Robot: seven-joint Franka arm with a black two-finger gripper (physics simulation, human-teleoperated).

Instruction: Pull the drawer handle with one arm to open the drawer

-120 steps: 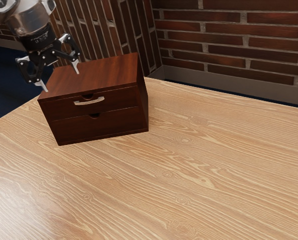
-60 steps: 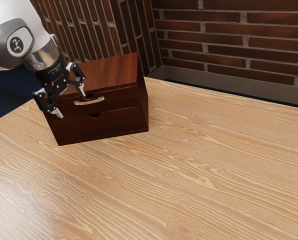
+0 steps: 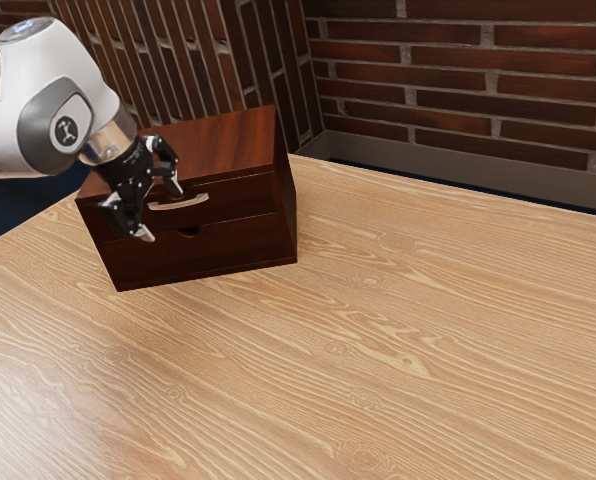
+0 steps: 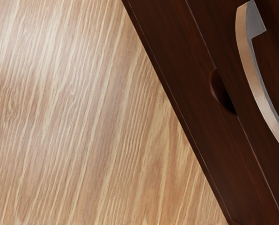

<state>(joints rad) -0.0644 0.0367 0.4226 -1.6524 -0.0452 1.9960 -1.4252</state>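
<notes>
Lowered from the chest (image 3: 208, 140) top, the claw (image 3: 156, 208) now hangs open before the upper drawer (image 3: 238, 195), straddling the handle (image 3: 178, 202) near its end at the exterior view's left; centring on the bar before closing should give a straighter pull. At the wrist, the handle (image 4: 259, 79) is a curved brushed-metal bar standing off glossy dark wood, with the grained table (image 4: 60, 117) beside it.
</notes>
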